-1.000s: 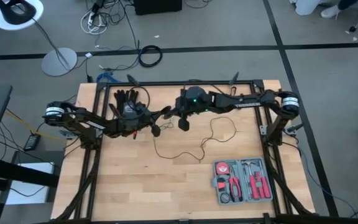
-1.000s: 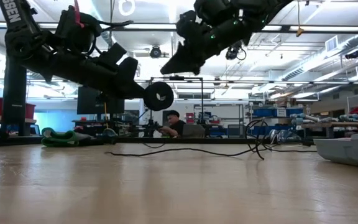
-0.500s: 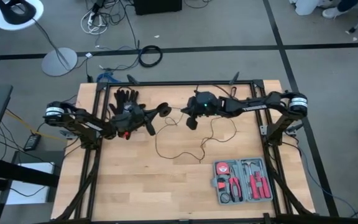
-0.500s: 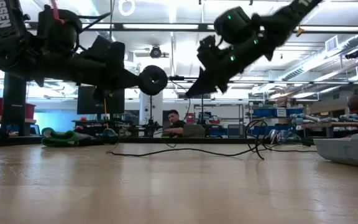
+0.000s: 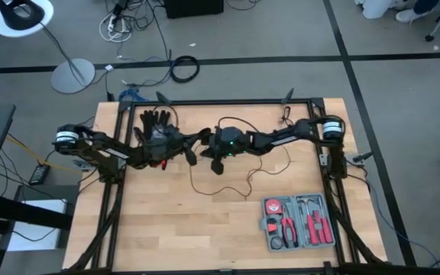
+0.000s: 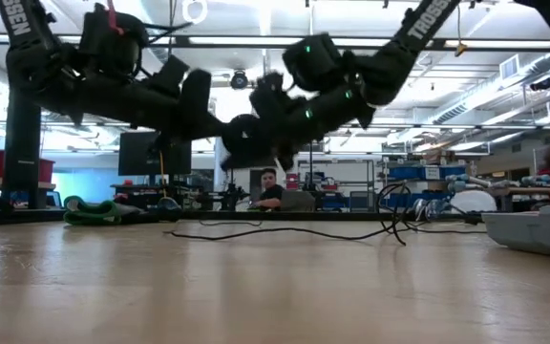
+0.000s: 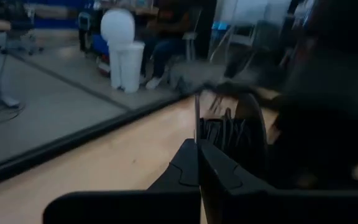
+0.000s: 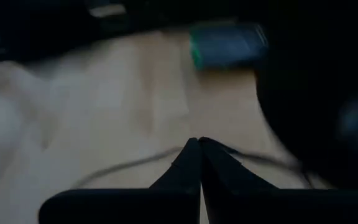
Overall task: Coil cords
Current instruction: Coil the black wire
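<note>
Left gripper (image 5: 192,150): you have it raised above the worktop (image 5: 166,229), at the rear centre. In the left wrist view its fingers (image 7: 191,167) sit pressed together, with a thin vertical line rising between the tips; whether that is the cord cannot be told.
Right gripper (image 5: 217,163): you have it raised too, just beside the left one; the two meet over the rear centre. In the right wrist view its fingers (image 8: 194,163) are together, nothing visibly between them.
Cord (image 5: 239,186): the thin black wire lies in loose loops on the worktop, under and to the right of both grippers, running forward toward the middle.
Disc (image 6: 243,139): a round dark shape shows in the low view where the two arms meet, off the worktop; which gripper bears it cannot be told.
Glove (image 5: 156,121): black, at the rear edge, behind the left arm.
Tool case (image 5: 298,221): grey, open, front right, red-handled tools inside.
Writing: "TROSSEN" reads partly on the right arm (image 6: 426,21); the end of the same word on the left arm (image 6: 15,24).
Person (image 6: 269,189): seated beyond the worktop, low view.
</note>
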